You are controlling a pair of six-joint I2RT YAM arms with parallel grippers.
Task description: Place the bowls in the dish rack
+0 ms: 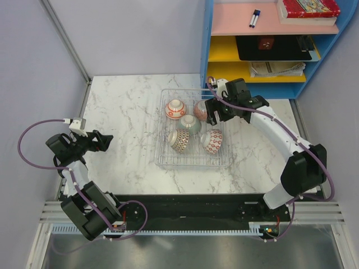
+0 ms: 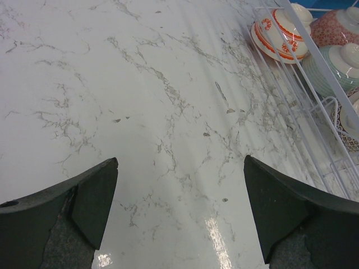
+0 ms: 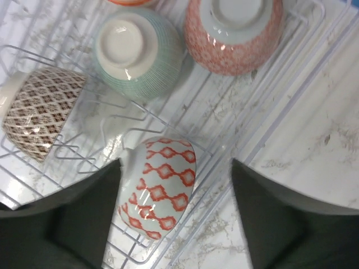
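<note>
- Step in hand, as I read it: let go of the last bowl and get clear of the dish rack (image 1: pixel 193 165); all five bowls sit inside its wire sides
- Right jaws stand wide apart above the right half of the rack and grip nothing; red-diamond bowl (image 3: pixel 160 188) lies on its side on the grid well below them
- That bowl is well below both fingers, touching neither
- To do it well: keep the fingers clear of the bowl and lift straight up; a knock risks rolling the tipped bowl into its neighbours
- Neighbours are close: green bowl (image 3: pixel 137 53) and pink bowl (image 3: pixel 233 33) upside down just beyond the fingertips, brown bowl (image 3: pixel 42 112) on its side to the left, orange-and-white bowl (image 1: pixel 175 109) at the far left of the rack
- Rack rim runs close by the right-hand finger; rise above it before swinging away
- Left jaws fully open, holding nothing, over bare counter (image 2: pixel 140 101) left of the rack, well apart from every bowl; no call to bring them in
</note>
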